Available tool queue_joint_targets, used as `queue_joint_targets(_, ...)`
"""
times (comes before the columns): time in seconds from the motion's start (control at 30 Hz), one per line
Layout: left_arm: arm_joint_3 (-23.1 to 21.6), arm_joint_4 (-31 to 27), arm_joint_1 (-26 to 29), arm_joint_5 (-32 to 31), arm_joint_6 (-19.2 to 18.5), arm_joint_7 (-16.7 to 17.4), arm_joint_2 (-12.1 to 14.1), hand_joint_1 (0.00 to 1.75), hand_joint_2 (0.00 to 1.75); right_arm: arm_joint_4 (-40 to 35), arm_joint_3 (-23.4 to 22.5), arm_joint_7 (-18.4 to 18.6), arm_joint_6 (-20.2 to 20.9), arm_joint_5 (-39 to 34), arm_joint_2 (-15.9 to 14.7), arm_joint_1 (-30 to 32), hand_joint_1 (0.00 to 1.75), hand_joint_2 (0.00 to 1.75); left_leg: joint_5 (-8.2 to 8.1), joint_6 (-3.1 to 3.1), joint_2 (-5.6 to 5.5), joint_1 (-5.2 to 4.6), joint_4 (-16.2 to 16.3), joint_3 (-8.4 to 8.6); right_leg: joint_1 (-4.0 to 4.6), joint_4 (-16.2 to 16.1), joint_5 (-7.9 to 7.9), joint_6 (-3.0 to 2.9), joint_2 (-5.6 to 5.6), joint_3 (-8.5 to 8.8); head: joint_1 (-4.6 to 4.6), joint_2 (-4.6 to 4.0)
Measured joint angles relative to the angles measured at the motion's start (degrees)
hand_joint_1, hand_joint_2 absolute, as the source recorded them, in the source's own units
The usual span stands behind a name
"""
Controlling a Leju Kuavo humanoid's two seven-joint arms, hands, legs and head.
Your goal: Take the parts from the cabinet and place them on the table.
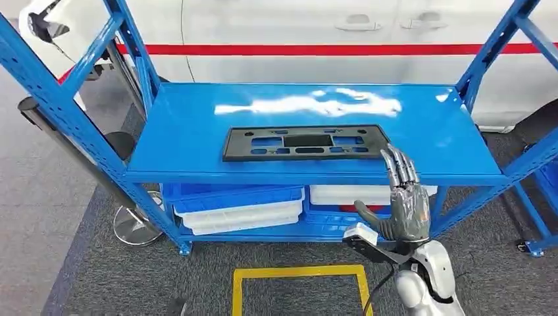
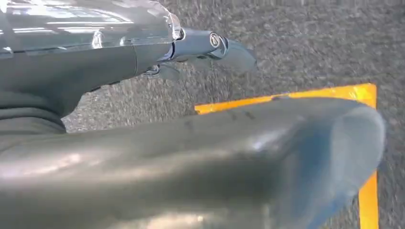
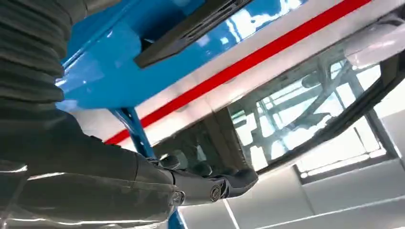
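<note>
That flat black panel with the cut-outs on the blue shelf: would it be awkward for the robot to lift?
Probably. The black panel lies flat on the glossy blue shelf, so it may slide when pushed. It looks thin, likely light and slightly flexible. The right hand sits near one end, so it could tilt.

— Where does the head view look from?
— High up, forward and down onto the blue shelf (image 1: 197, 141).
— The wrists?
— Left faces the carpet (image 2: 296, 43) closely; right looks up past that shelf (image 3: 102, 71), shared with the head.
</note>
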Motion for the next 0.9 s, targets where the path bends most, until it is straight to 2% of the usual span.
queue_joint_targets(0.03,0.0,0.0,0.0,0.0,0.0,0.0,0.0,0.00,0.00,0.3,0.0,0.0,0.0,0.5,0.1,-0.1,0.00,1.75,-0.10,0.35,0.02,0.05,-0.2,0.58,-0.12,1.2,-0.44,0.19,0.02,-0.33,0.02,-0.02)
queue_joint_targets(0.07,0.0,0.0,-0.1,0.0,0.0,0.0,0.0,0.00,0.00,0.7,0.0,0.0,0.0,0.8,0.2,-0.5,0.00,1.75,-0.32,0.68,0.02,0.01,-0.3,0.85,-0.15,3.9,-1.59,0.27,0.03,-1.97,0.04,0.00)
queue_joint_targets(0.13,0.0,0.0,-0.2,0.0,-0.1,0.0,0.0,0.00,0.00,1.4,0.1,0.0,0.0,1.0,0.6,-0.6,0.00,1.75,-0.90,1.09,0.02,-0.15,-0.3,1.30,-0.11,13.1,-5.14,0.43,0.03,-7.94,0.02,0.00)
queue_joint_targets(0.17,0.0,0.0,-0.1,0.0,-0.2,0.0,0.0,0.00,0.00,2.0,0.1,0.0,0.0,1.2,0.7,-0.6,0.00,1.75,-1.28,1.18,-0.08,-0.30,-0.2,1.61,-0.12,16.7,-5.90,0.47,0.03,-10.71,0.02,0.00)
queue_joint_targets(0.2,0.0,0.0,0.0,0.0,-0.2,0.0,0.0,0.00,0.00,2.5,0.2,0.0,0.0,1.6,0.7,-0.6,0.00,1.75,-1.71,1.15,-0.18,-0.41,-0.2,2.11,-0.11,17.7,-5.38,0.40,0.03,-12.31,0.02,0.00)
queue_joint_targets(0.23,0.0,0.0,0.1,0.0,-0.3,0.0,0.0,0.00,0.00,3.0,0.2,0.0,0.0,2.2,0.9,-0.6,0.00,1.75,-2.18,1.08,-0.26,-0.49,-0.2,2.79,-0.07,16.2,-3.75,0.16,0.03,-12.44,0.02,0.00)
queue_joint_targets(0.27,0.0,0.0,0.1,0.0,-0.3,0.0,0.0,0.00,0.00,3.7,0.2,0.0,0.0,2.9,1.1,-0.8,0.00,1.75,-2.76,0.99,-0.34,-0.55,-0.2,3.62,0.00,12.7,-1.01,-0.10,0.03,-11.56,0.02,0.00)
queue_joint_targets(0.3,0.0,0.0,0.1,0.0,-0.3,0.0,0.0,0.00,0.00,4.4,0.3,0.1,0.0,3.5,1.3,-1.1,0.00,1.75,-3.42,0.80,-0.38,-0.62,-0.2,4.61,0.19,7.6,2.32,-0.50,0.03,-9.79,0.02,0.00)
queue_joint_targets(0.33,0.0,0.0,0.1,0.0,-0.4,0.0,-0.1,0.00,0.00,5.2,0.3,0.2,0.0,4.1,1.5,-1.4,0.00,1.75,-4.11,0.62,-0.37,-0.61,-0.3,5.35,0.49,2.6,6.04,-1.18,0.02,-8.22,0.02,0.00)
queue_joint_targets(0.37,0.0,0.1,0.0,0.0,-0.5,0.0,-0.1,0.00,0.00,6.2,0.4,0.6,0.0,4.8,1.6,-1.8,0.00,1.75,-4.70,0.31,-0.34,-0.82,0.0,5.72,1.02,1.1,5.86,-1.50,0.10,-8.15,-0.02,-0.02)
queue_joint_targets(0.4,0.0,0.1,-0.2,0.0,-0.5,-0.1,-0.1,0.00,0.00,7.3,0.7,0.8,0.1,5.6,1.9,-2.3,0.00,1.75,-5.07,-0.11,-0.45,-0.83,-0.1,5.68,1.01,1.1,4.19,-1.73,0.07,-8.05,0.15,0.00)
queue_joint_targets(0.43,0.0,0.1,-0.2,0.0,-0.5,-0.2,-0.1,0.00,0.00,7.8,0.8,1.1,0.3,6.3,2.4,-2.4,0.00,1.75,-5.47,-0.43,-0.37,-0.83,-0.4,5.79,1.02,1.1,5.44,-2.03,0.07,-7.88,0.13,-0.02)
queue_joint_targets(0.5,0.0,0.1,-0.2,0.0,-0.5,-0.3,-0.1,0.00,0.00,8.9,1.2,1.5,0.5,7.4,2.8,-2.9,0.00,1.75,-5.58,-1.06,-0.35,-0.97,-0.3,7.01,0.78,0.8,4.77,-2.76,0.11,-7.02,0.13,0.00)
queue_joint_targets(0.53,0.0,0.1,-0.3,0.0,-0.5,-0.3,0.0,0.00,0.00,9.6,1.4,1.8,0.6,8.0,3.1,-3.3,0.00,1.75,-6.18,-1.41,-0.21,-0.69,0.6,6.72,0.60,0.4,4.60,-2.96,0.05,-6.33,0.13,0.00)
queue_joint_targets(0.57,0.0,0.1,-0.3,0.0,-0.3,-0.4,0.0,0.00,0.00,10.6,1.7,1.9,0.7,8.7,3.3,-3.7,0.00,1.75,-6.68,-1.69,-0.06,-0.69,3.3,5.59,0.57,0.2,4.33,-3.30,0.04,-5.86,0.13,-0.02)
queue_joint_targets(0.6,0.0,0.1,-0.4,0.0,-0.2,-0.5,0.0,0.00,0.00,11.5,1.8,2.1,0.7,9.3,3.6,-4.0,0.00,1.75,-7.87,-1.99,-0.04,-0.54,7.3,3.20,0.57,0.2,4.06,-3.59,0.04,-5.58,0.13,0.00)
queue_joint_targets(0.67,0.0,0.1,-0.4,-0.1,0.2,-0.5,0.0,0.00,0.00,13.0,2.2,2.4,0.7,10.6,4.0,-3.9,0.00,1.75,-11.38,-2.43,-0.03,-0.28,15.3,-2.46,0.61,0.3,3.32,-3.70,0.04,-5.06,0.13,0.00)
queue_joint_targets(0.7,0.0,0.1,-0.3,-0.1,0.2,-0.5,0.0,0.00,0.00,13.9,2.5,2.4,0.7,11.0,4.2,-3.9,0.00,1.75,-11.84,-2.58,-0.03,-0.20,17.0,-4.47,0.60,0.3,2.94,-3.69,0.11,-4.66,0.13,0.00)
queue_joint_targets(0.73,0.0,0.1,-0.1,-0.1,0.2,-0.5,0.0,0.00,0.00,14.3,2.6,2.4,0.7,11.1,4.2,-3.9,0.00,1.75,-10.69,-2.60,-0.02,-0.14,16.3,-5.09,0.60,0.3,2.58,-3.66,0.17,-4.19,0.13,0.00)
queue_joint_targets(0.77,0.0,0.1,-0.1,-0.1,0.2,-0.5,0.0,0.00,0.00,14.9,2.9,2.4,0.7,11.2,4.4,-3.9,0.00,1.75,-7.93,-2.55,0.00,-0.08,13.4,-4.80,0.60,0.3,2.13,-3.58,0.27,-3.56,0.13,0.00)
queue_joint_targets(0.83,0.0,0.1,-0.1,-0.1,0.2,-0.6,0.0,0.00,0.00,15.7,3.1,2.4,0.7,11.7,4.6,-4.1,0.00,1.75,0.08,-2.20,0.04,-0.06,4.3,-2.46,0.60,0.3,1.21,-3.29,0.26,-2.07,0.13,0.00)
queue_joint_targets(0.87,0.0,0.2,0.0,-0.1,0.2,-0.6,0.0,0.00,0.00,16.4,3.2,2.4,0.7,12.0,4.7,-4.3,0.00,1.75,1.58,-1.89,0.07,-0.14,1.8,-1.70,0.58,0.1,0.87,-3.08,0.20,-1.80,0.13,0.00)
queue_joint_targets(0.9,0.0,0.3,0.0,-0.1,0.2,-0.7,0.0,0.00,0.00,17.2,3.5,2.4,0.7,12.3,4.9,-4.7,0.00,1.75,-1.17,-1.65,0.16,-0.64,1.4,-2.38,0.71,0.3,0.83,-2.86,0.35,-1.61,0.11,-0.02)
